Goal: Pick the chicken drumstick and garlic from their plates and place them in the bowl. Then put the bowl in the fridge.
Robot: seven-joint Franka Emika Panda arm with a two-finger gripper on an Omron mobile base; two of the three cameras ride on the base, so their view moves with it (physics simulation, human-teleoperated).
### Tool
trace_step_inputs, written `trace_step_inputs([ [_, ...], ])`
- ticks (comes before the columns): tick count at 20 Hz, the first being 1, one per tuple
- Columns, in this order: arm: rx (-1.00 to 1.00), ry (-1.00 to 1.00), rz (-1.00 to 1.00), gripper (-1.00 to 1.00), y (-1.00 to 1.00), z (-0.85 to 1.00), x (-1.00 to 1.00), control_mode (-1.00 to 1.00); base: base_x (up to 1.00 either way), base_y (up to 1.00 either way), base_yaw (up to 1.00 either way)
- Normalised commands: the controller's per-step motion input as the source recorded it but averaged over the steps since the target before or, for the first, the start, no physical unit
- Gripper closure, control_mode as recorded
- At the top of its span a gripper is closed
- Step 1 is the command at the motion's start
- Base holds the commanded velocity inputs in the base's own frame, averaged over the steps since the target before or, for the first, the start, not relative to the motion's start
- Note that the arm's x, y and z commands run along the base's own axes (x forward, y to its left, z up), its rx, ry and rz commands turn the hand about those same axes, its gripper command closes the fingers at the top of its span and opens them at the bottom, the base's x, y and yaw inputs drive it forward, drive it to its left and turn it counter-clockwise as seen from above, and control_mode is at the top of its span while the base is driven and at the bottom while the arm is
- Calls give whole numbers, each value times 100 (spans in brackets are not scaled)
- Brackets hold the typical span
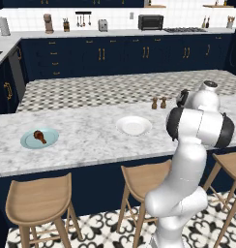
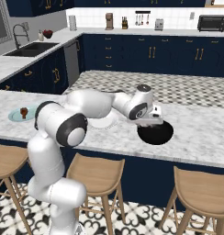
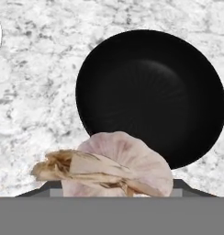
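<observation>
- Pale beige garlic point(image 3: 116, 167) sits clamped in the gripper point(image 3: 116, 190), long axis lying across the hand view, its dry papery stem end pointing to that view's left.
- Below it, the black bowl point(image 3: 153, 96) rests on the marble counter point(image 3: 36, 105).
- From the right base view, the arm reaches forward, wrist bent down over the bowl.
- Far left, the chicken drumstick point(image 1: 39, 136) lies on the light blue plate point(image 1: 52, 140); the white plate point(image 1: 134, 125) stands between.

The bowl point(image 3: 150, 96) looks matt black with a faint soft sheen inside, sitting on a polished, grey-veined marble counter point(image 3: 36, 87). The garlic point(image 3: 118, 167) at six o'clock in the hand view has dry, papery, pale skin with a frayed, straw-like tip. The stools point(image 1: 40, 201) are smooth light wood, and the white plate point(image 1: 134, 125) looks glossy, like glazed ceramic.
</observation>
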Motion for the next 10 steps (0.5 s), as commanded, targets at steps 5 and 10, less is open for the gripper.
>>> trace_step_inputs([
  [5, 0, 3, 0, 100, -34, -49, 46, -100, 0, 0, 0],
  [10, 0, 8, 0, 100, -1, -45, 22, -100, 0, 0, 0],
])
